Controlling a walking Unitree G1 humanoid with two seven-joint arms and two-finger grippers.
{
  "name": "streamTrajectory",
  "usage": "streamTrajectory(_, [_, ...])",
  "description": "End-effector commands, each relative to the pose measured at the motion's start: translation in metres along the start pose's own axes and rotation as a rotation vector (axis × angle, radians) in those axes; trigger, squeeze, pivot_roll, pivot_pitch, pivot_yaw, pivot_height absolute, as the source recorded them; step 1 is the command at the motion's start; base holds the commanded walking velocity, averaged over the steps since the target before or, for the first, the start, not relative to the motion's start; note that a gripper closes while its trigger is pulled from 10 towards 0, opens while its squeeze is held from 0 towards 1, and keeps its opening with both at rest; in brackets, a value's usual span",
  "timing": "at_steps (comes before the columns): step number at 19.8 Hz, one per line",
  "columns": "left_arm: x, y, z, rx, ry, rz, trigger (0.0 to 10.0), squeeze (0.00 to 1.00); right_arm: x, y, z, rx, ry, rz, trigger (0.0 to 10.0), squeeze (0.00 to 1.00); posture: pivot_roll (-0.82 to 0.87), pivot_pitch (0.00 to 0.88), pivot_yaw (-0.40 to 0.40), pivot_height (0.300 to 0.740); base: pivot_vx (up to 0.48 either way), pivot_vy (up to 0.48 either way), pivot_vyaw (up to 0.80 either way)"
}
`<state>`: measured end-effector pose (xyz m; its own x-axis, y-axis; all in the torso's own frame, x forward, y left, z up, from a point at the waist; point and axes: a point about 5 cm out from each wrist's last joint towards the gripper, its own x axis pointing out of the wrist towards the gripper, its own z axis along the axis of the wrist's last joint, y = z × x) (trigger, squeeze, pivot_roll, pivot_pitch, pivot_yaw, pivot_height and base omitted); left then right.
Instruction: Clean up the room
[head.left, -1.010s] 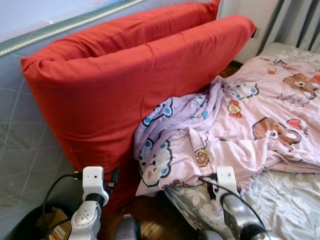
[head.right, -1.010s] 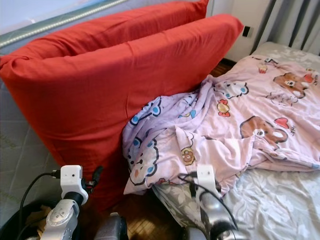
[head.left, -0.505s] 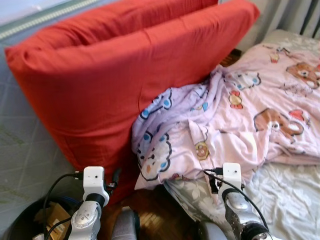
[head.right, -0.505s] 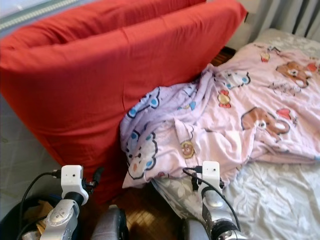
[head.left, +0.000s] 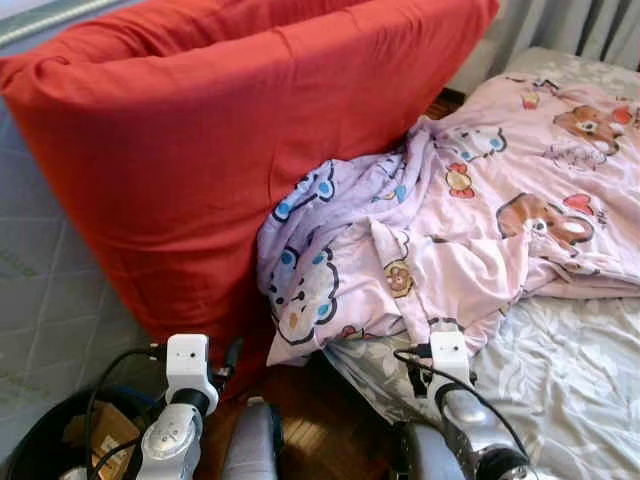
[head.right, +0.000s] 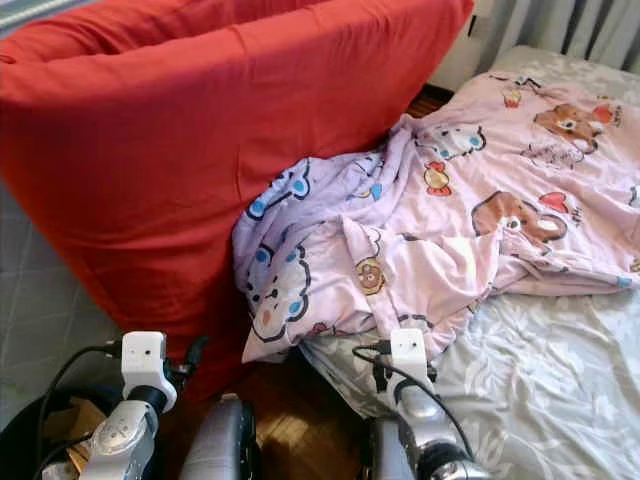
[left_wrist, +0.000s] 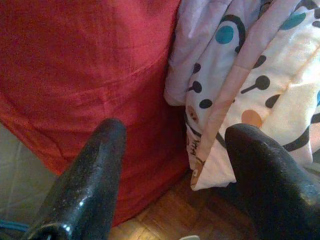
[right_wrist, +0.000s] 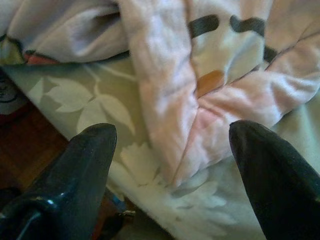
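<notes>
Black bin (head.left: 40, 440) holds brown scraps (head.left: 100, 440).

- A wooden floor (head.left: 330, 425) shows as a narrow strip between the red cushions and the bed
- A quilted grey mattress (head.left: 45, 290) stands upright to the left, behind the cushions
- Grey curtains (head.left: 570, 25) hang at the upper right, beyond the bed
- A black bin (head.left: 50, 440) sits at the lower left, holding brown scraps
</notes>
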<state>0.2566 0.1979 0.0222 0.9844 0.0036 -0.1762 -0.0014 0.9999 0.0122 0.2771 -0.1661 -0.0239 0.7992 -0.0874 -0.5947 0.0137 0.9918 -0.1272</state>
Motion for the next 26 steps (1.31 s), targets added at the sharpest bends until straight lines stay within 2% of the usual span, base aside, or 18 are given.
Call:
streamTrajectory(1, [-0.005, 0.003, -0.004, -0.003, 0.02, 0.011, 10.0, 0.0, 0.001, 0.002, 0.005, -0.018, -0.002, 0.005, 10.0, 0.0, 0.07, 0.184, 0.047, 0.612, 0.0, 0.0, 0.0])
streamTrajectory(3, [-0.007, 0.004, -0.005, -0.001, 0.022, 0.013, 10.0, 0.0, 0.003, 0.002, 0.012, -0.055, -0.009, 0.0, 10.0, 0.0, 0.08, 0.189, 0.047, 0.612, 0.0, 0.0, 0.0])
streamTrajectory(7, [-0.016, 0.008, -0.004, 0.003, 0.018, 0.025, 10.0, 0.0, 0.005, 0.006, 0.019, -0.052, -0.008, 0.017, 10.0, 0.0, 0.1, 0.225, 0.05, 0.612, 0.0, 0.0, 0.0])
streamTrajectory(9, [-0.019, 0.01, 0.003, 0.008, -0.005, 0.033, 10.0, 0.0, 0.005, 0.004, 0.02, -0.048, -0.008, 0.006, 10.0, 0.0, 0.11, 0.252, 0.051, 0.612, 0.0, 0.0, 0.0])
streamTrajectory(13, [0.003, 0.005, 0.059, 0.008, -0.174, 0.004, 10.0, 0.0, 0.005, -0.004, 0.017, -0.043, 0.001, -0.03, 10.0, 0.0, 0.13, 0.32, 0.064, 0.612, 0.0, 0.0, 0.0])
streamTrajectory(14, [0.004, 0.005, 0.062, 0.008, -0.184, 0.002, 10.0, 0.0, 0.005, -0.004, 0.017, -0.043, 0.0, -0.03, 10.0, 0.0, 0.13, 0.323, 0.065, 0.612, 0.0, 0.0, 0.0])
streamTrajectory(15, [0.008, 0.003, 0.077, 0.008, -0.218, -0.004, 10.0, 0.0, 0.005, -0.002, 0.018, -0.04, -0.006, -0.022, 10.0, 0.0, 0.14, 0.338, 0.069, 0.612, 0.0, 0.0, 0.0])
streamTrajectory(17, [0.004, 0.002, 0.089, 0.012, -0.245, -0.015, 10.0, 0.0, 0.005, 0.002, 0.022, -0.055, -0.018, -0.014, 10.0, 0.0, 0.16, 0.36, 0.076, 0.612, 0.0, 0.0, 0.0])
streamTrajectory(21, [-0.005, 0.0, 0.094, 0.015, -0.236, -0.02, 10.0, 0.0, 0.007, 0.001, 0.031, -0.036, -0.047, -0.034, 10.0, 0.0, 0.18, 0.365, 0.084, 0.612, 0.0, 0.0, 0.0])
streamTrajectory(23, [-0.006, -0.001, 0.096, 0.01, -0.232, -0.019, 10.0, 0.0, 0.007, 0.001, 0.042, -0.036, -0.099, -0.025, 10.0, 0.0, 0.18, 0.361, 0.085, 0.612, 0.0, 0.0, 0.0])
streamTrajectory(26, [-0.007, -0.004, 0.098, 0.003, -0.225, -0.022, 10.0, 0.0, 0.008, -0.005, 0.046, -0.042, -0.109, -0.042, 10.0, 0.0, 0.18, 0.361, 0.087, 0.612, 0.0, 0.0, 0.0])
